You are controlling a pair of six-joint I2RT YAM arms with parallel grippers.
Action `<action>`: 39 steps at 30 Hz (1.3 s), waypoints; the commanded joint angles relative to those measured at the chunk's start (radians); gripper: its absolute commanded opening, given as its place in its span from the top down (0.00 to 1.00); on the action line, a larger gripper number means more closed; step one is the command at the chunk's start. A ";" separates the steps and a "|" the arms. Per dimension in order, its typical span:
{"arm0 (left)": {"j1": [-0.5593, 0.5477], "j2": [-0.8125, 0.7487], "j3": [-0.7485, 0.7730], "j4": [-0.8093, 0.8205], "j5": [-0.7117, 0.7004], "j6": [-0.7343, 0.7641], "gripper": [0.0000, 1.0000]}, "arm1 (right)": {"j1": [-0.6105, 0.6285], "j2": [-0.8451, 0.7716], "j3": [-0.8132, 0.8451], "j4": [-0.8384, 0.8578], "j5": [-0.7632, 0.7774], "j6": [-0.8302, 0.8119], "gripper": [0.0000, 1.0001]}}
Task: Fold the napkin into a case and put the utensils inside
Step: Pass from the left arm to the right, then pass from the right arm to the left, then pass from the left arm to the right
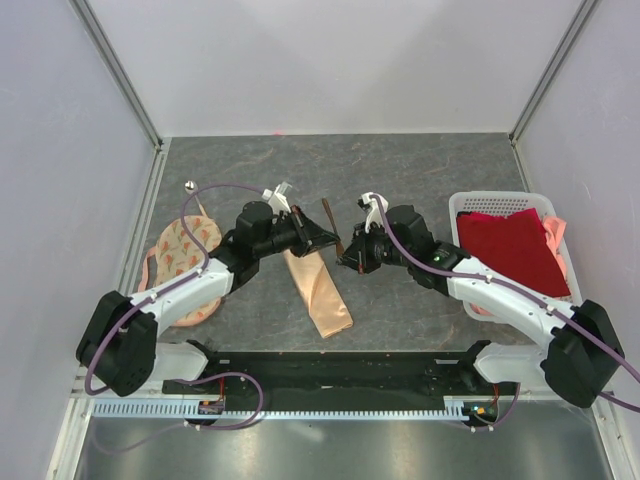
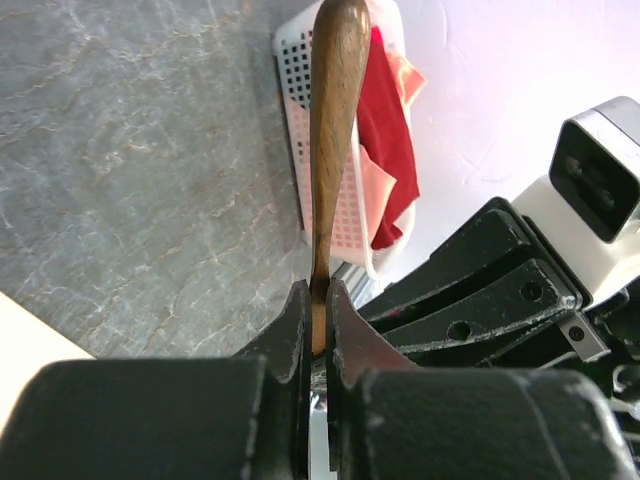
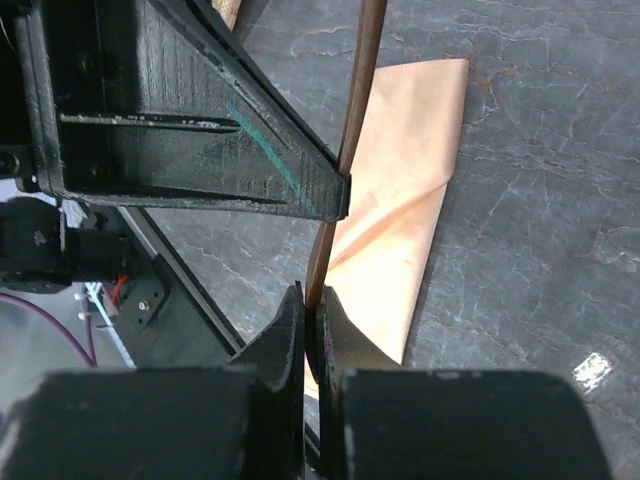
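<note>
The napkin (image 1: 318,290), folded into a narrow peach-orange case (image 3: 410,200), lies flat at mid table. Just above its far end, the thin brown stick utensil (image 1: 331,226) is held off the table by both grippers. My left gripper (image 1: 325,238) is shut on it, and in the left wrist view the stick (image 2: 335,120) rises from between the jaws of that gripper (image 2: 318,300). My right gripper (image 1: 350,258) is shut on the stick's (image 3: 360,110) near end, pinched at the tips of that gripper (image 3: 312,300). The silver spoon (image 1: 190,185) lies far left.
A round cream printed cloth (image 1: 180,255) lies at the left under my left arm. At the right stands a white lattice basket (image 1: 500,205) holding a dark red cloth (image 1: 515,250). The two grippers are nearly touching above the case's far end.
</note>
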 commanded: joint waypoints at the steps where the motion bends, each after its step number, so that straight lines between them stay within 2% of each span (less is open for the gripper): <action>1: -0.011 -0.026 0.096 -0.144 -0.021 0.039 0.78 | 0.006 0.009 0.001 0.049 -0.026 -0.035 1.00; 2: -0.008 -0.028 0.118 -0.189 -0.039 0.062 0.65 | 0.008 0.006 0.000 0.044 -0.029 -0.043 1.00; 3: -0.006 -0.017 0.141 -0.226 -0.040 0.088 0.57 | 0.008 0.004 -0.002 0.030 -0.032 -0.049 1.00; 4: 0.000 -0.011 0.189 -0.293 -0.036 0.128 0.53 | 0.006 0.004 -0.002 0.021 -0.040 -0.067 1.00; 7: 0.005 0.026 0.257 -0.373 -0.037 0.160 0.51 | 0.006 -0.004 -0.006 -0.016 -0.043 -0.085 1.00; 10: 0.009 0.064 0.285 -0.382 -0.044 0.151 0.51 | 0.008 -0.017 -0.013 -0.037 -0.053 -0.098 1.00; 14: 0.011 0.102 0.305 -0.343 -0.024 0.156 0.58 | 0.011 -0.040 -0.019 -0.066 -0.072 -0.098 1.00; 16: 0.015 0.127 0.323 -0.339 -0.014 0.170 0.65 | 0.012 -0.048 -0.022 -0.076 -0.077 -0.101 1.00; 17: 0.019 0.135 0.325 -0.321 -0.007 0.174 0.70 | 0.012 -0.054 -0.022 -0.089 -0.078 -0.102 1.00; 18: 0.022 0.138 0.325 -0.317 0.001 0.186 0.84 | 0.012 -0.056 -0.020 -0.097 -0.077 -0.104 1.00; 19: 0.026 0.141 0.322 -0.286 0.024 0.194 0.89 | 0.011 -0.054 -0.019 -0.109 -0.070 -0.107 0.98; 20: 0.031 0.141 0.319 -0.263 0.039 0.205 0.91 | 0.011 -0.056 -0.017 -0.138 -0.066 -0.110 0.77; 21: 0.040 0.139 0.301 -0.199 0.062 0.231 0.96 | 0.011 -0.057 -0.017 -0.152 -0.063 -0.109 0.65; 22: 0.049 0.135 0.284 -0.139 0.129 0.240 0.97 | 0.008 -0.057 -0.019 -0.164 -0.067 -0.106 0.56; 23: 0.060 0.130 0.267 -0.084 0.180 0.246 0.98 | 0.006 -0.071 -0.031 -0.175 -0.075 -0.099 0.43; 24: 0.086 0.130 0.233 0.035 0.235 0.246 0.98 | 0.002 -0.080 -0.042 -0.175 -0.089 -0.084 0.38; 25: 0.098 0.132 0.221 0.086 0.350 0.246 0.98 | -0.009 -0.103 -0.051 -0.175 -0.106 -0.079 0.34; 27: 0.120 0.139 0.211 0.156 0.454 0.265 0.98 | -0.020 -0.128 -0.083 -0.166 -0.159 -0.069 0.24; 28: 0.123 0.142 0.211 0.176 0.542 0.268 0.98 | -0.032 -0.151 -0.095 -0.159 -0.184 -0.070 0.22; 31: 0.121 0.146 0.196 0.258 0.674 0.272 0.98 | -0.049 -0.191 -0.128 -0.131 -0.297 -0.072 0.20; 33: 0.123 0.135 0.176 0.286 0.735 0.279 0.98 | -0.055 -0.209 -0.138 -0.111 -0.374 -0.070 0.21; 39: 0.112 0.121 0.115 0.593 0.851 0.159 0.98 | -0.075 -0.272 -0.163 -0.048 -0.518 -0.070 0.29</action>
